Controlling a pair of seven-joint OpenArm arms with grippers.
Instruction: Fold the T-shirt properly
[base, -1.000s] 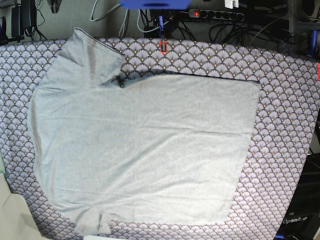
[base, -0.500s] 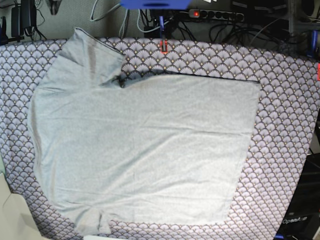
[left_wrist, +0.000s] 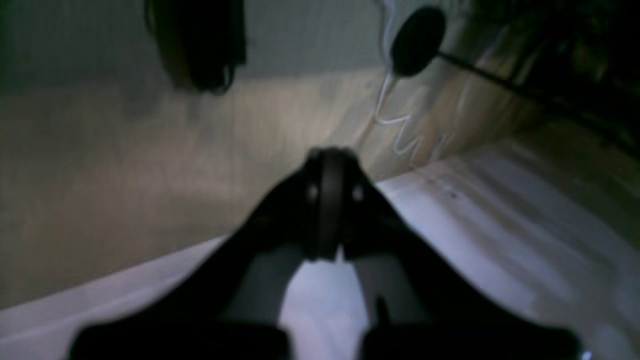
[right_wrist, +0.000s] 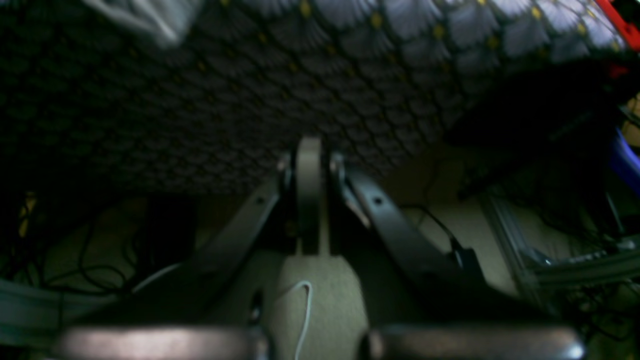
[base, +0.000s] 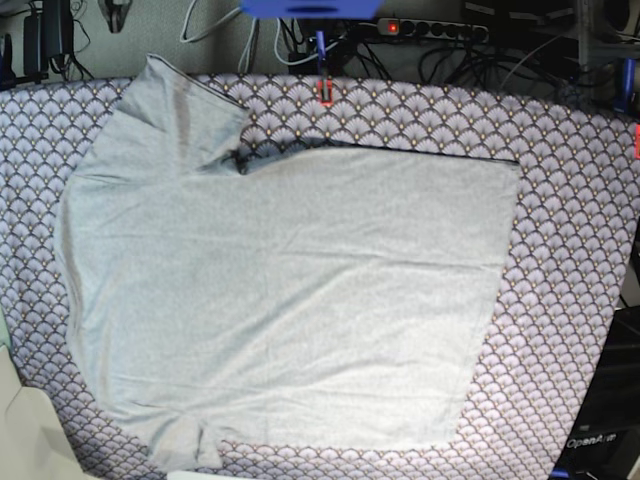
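The T-shirt lies spread flat on the patterned bench, unmoved over the last second, so no fold has begun. My left end effector and right end effector are pressed together, off the bench.

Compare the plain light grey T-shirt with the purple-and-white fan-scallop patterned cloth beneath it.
The plain light grey T-shirt has no print; the purple-and-white fan-scallop patterned cloth is covered in repeating fans. The T-shirt has an irregular outline with a sleeve jutting out at the upper left; the cloth spreads wider, showing on every side. The T-shirt lies on top, the cloth underneath. Both lie flat.
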